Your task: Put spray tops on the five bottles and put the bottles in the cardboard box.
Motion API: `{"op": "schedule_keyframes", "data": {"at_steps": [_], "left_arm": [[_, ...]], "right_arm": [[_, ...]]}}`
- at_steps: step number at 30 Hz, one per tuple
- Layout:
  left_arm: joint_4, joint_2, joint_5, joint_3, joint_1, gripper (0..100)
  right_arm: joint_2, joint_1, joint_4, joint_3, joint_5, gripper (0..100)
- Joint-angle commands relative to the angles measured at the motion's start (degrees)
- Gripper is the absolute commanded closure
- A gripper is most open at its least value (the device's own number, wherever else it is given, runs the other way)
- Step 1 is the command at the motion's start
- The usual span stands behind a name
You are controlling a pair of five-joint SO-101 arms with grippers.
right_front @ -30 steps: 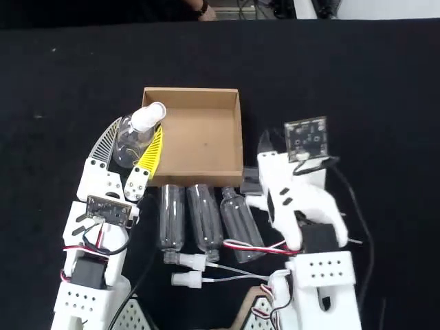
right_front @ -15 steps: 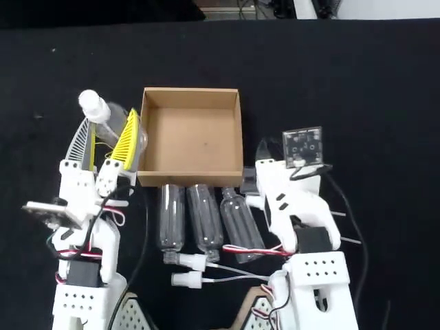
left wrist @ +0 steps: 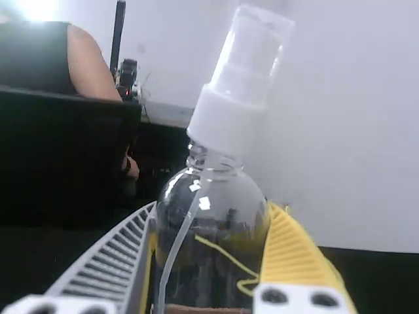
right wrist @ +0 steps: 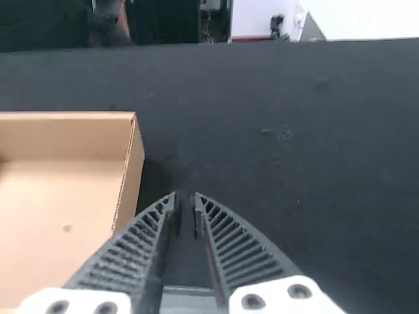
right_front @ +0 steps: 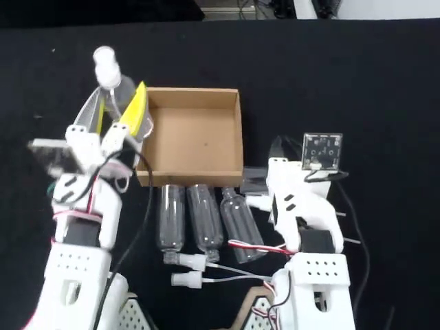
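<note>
High view: bottle (right_front: 118,95) along jaws, spray top (right_front: 104,59) outward.

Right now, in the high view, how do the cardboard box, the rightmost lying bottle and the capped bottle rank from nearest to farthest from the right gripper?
1. cardboard box: its side wall is just beside the right gripper.
2. rightmost lying bottle: on the table in front of the box, back toward the arm's base.
3. capped bottle: on the far side of the box, held in the left gripper.
</note>
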Motion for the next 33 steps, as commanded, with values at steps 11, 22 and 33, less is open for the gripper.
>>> {"op": "schedule_keyframes", "data": {"at_steps": [11, 22, 33], "left_arm": [[-37.36, 43.96, 0.44, -8.40, 0.66, 97], [-52.57, 68.48, 0.26, -17.19, 0.57, 97], [-52.57, 78.33, 0.26, -24.75, 0.57, 97]], "right_arm": [[-0.75, 1.05, -2.29, -0.13, -0.09, 98.4], [-0.75, 0.88, -2.29, -0.04, -0.09, 98.4], [-0.84, 0.88, -2.64, 0.31, 0.00, 98.4]]}}
